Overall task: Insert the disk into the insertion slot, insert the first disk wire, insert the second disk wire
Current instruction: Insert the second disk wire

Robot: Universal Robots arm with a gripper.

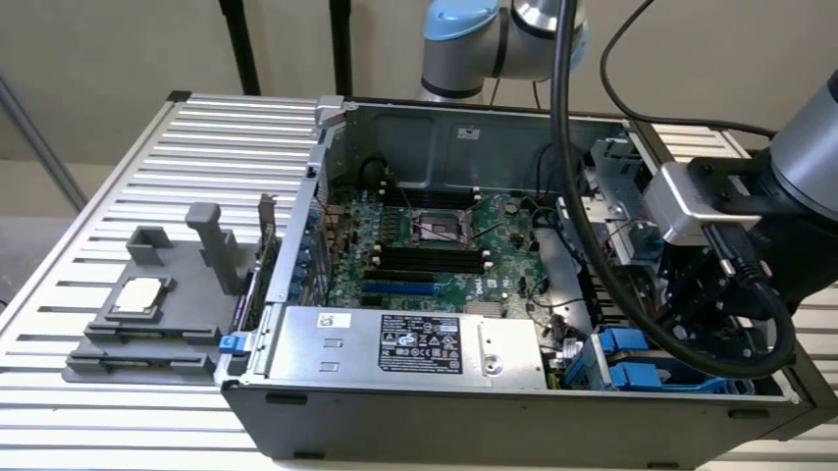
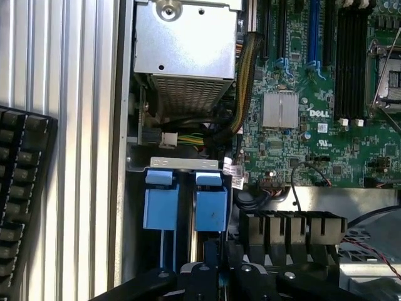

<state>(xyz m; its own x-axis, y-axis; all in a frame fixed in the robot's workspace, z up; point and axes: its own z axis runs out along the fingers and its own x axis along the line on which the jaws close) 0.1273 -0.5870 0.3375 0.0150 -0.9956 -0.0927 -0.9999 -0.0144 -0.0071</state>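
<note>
Item: my gripper (image 2: 210, 276), over the slot (image 2: 185, 207) at the case's corner; finger state: nearly closed. Disk (image 2: 211, 210): blue carrier seated in slot. Hazard: loose cables (image 2: 194, 135) just beside may snag, from a skewed approach

The place looks like a robotics lab or test workshop. An opened dark grey desktop computer case (image 1: 524, 392) with its green motherboard (image 1: 433, 245) exposed lies on a ribbed silver aluminium table (image 1: 157, 147). A grey plastic fixture (image 1: 157, 314) holding parts sits beside it, and a black keyboard (image 2: 22, 200) lies nearby.
</note>
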